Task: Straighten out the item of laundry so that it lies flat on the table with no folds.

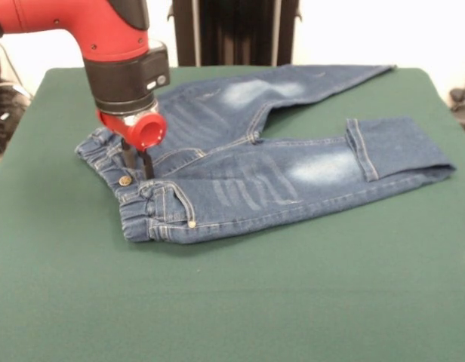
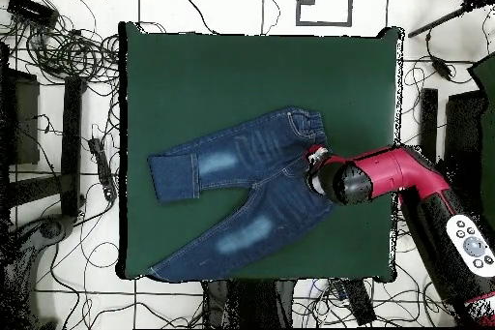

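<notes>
The item of laundry (image 1: pixel 247 181), a small pair of dark blue jeans with whitish faded patches, lies front side up on the green table (image 1: pixel 217 302). Its two legs spread apart. The near leg's cuff (image 1: pixel 362 151) is turned back in a fold. My gripper (image 1: pixel 138 167) points straight down at the elastic waistband beside the metal button (image 1: pixel 124 180), its fingers wide open above the denim there. From overhead the jeans (image 2: pixel 242 166) lie mid-table (image 2: pixel 242 65), with the gripper (image 2: pixel 314 159) at their waistband end.
The far leg's hem (image 1: pixel 380 70) reaches the table's back edge; overhead, that hem (image 2: pixel 162 270) sits at the table's corner. Cables (image 2: pixel 58 45) and dark stands (image 2: pixel 72 142) crowd the floor around the table.
</notes>
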`<move>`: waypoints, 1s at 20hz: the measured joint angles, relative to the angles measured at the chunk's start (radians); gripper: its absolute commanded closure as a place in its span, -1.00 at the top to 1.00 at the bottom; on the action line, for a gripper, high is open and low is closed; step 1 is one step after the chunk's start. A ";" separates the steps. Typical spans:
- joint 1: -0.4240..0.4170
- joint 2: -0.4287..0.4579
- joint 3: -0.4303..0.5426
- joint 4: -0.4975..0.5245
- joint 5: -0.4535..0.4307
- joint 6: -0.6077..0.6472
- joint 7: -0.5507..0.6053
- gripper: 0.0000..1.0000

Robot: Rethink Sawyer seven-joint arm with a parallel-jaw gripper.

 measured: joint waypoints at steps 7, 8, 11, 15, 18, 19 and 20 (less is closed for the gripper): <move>-0.008 0.015 0.000 -0.020 0.038 0.018 -0.087 1.00; -0.010 0.017 0.000 -0.022 0.042 0.019 -0.098 1.00; -0.012 0.020 -0.001 -0.026 0.052 0.020 -0.127 1.00; -0.015 0.023 -0.001 -0.029 0.060 0.020 -0.143 1.00; -0.016 0.024 -0.001 -0.032 0.064 0.020 -0.143 1.00; -0.016 0.024 -0.001 -0.032 0.064 0.020 -0.143 1.00; -0.016 0.025 -0.001 -0.033 0.064 0.020 -0.143 1.00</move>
